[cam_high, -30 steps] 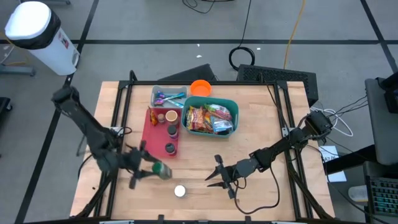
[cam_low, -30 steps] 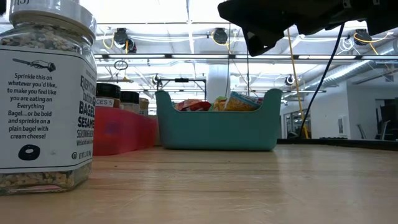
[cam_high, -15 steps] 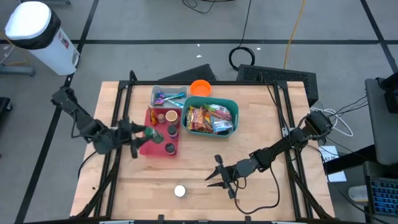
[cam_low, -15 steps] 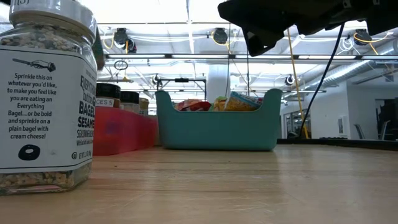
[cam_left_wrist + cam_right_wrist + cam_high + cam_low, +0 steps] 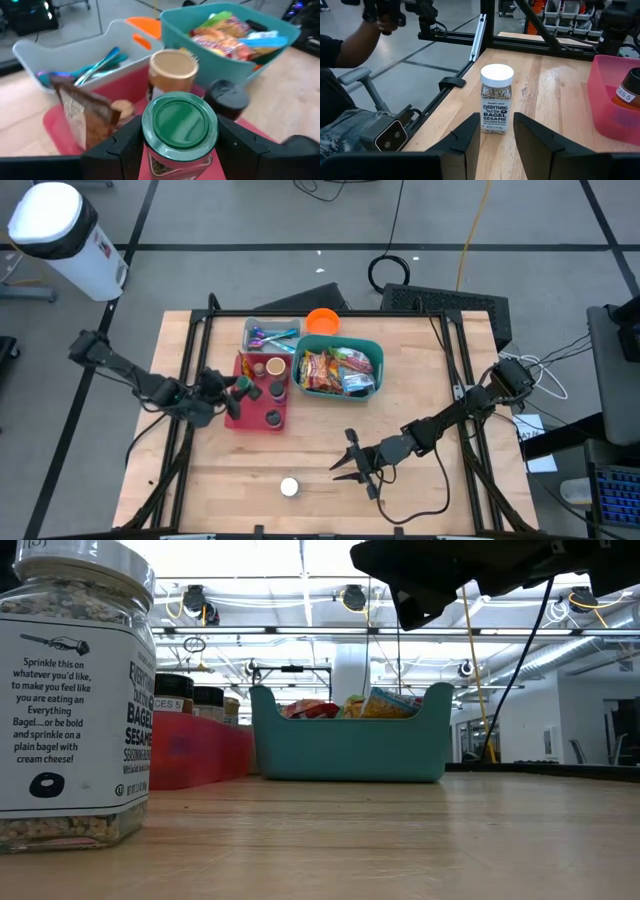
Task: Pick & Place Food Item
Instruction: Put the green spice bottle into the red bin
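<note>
My left gripper (image 5: 233, 389) is over the red tray (image 5: 238, 418), shut on a green-lidded spice jar (image 5: 180, 125). On the tray stand a tan-lidded jar (image 5: 172, 71) and a black-lidded jar (image 5: 227, 97), with a brown packet (image 5: 82, 117) beside them. A white-lidded bagel-seasoning jar (image 5: 496, 97) stands on its base on the bare wood near the front edge (image 5: 289, 487). My right gripper (image 5: 350, 465) is open, to that jar's right and short of it (image 5: 496, 142). A teal bin (image 5: 378, 365) holds snack packets. My left gripper pinches the green-lidded jar between its two fingers, one on each side of the glass body just under the lid (image 5: 146, 150). The fingers (image 5: 125, 147) come slanting down from the table's left. The lid faces up; the jar's bottom is out of frame.
A pale cutlery bin (image 5: 270, 334) and an orange bowl (image 5: 322, 320) stand behind the tray at the far side. Open wood lies at the right and along the front (image 5: 430, 500). A person's arm (image 5: 350, 45) shows beyond the table's edge in the right wrist view.
My left gripper has carried the green-lidded jar from above the near-left wood toward the far edge, to over the red tray. It has sunk and turned on the way and stayed shut on the jar.
</note>
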